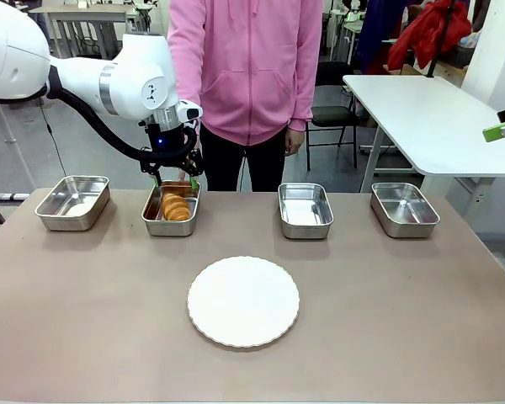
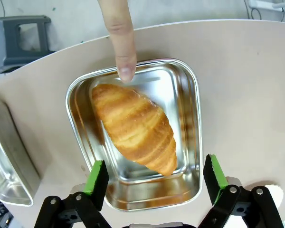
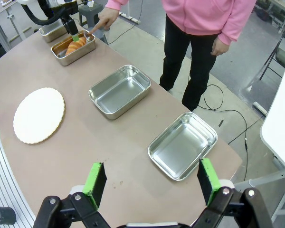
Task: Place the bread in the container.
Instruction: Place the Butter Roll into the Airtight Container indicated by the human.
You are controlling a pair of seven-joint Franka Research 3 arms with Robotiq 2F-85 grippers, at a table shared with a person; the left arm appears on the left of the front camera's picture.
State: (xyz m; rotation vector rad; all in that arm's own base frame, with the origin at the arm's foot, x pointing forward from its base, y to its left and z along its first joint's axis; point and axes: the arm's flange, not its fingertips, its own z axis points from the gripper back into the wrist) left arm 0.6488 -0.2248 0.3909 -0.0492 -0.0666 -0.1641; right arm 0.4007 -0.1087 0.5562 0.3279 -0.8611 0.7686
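Green-padded left gripper nearest the lens in left wrist view, jaws spread wide, nothing pinched, poised just above the near rim of a steel container. Inside that container: the bread, golden croissant lying diagonally on the bottom, clear of both pads. Fingertip of a person's hand pointing down at the far tip of the croissant, touching or nearly so (cannot tell which). Edge of a neighbouring container at picture left, contents not seen here.

Front view: four containers in a row along the far side. Leftmost container empty; second holds the croissant; third container and fourth container empty. Round white plate closer in, bare, well apart from the row.

Right gripper seen in right wrist view, jaws also spread, holding nothing, high above the table's right end.
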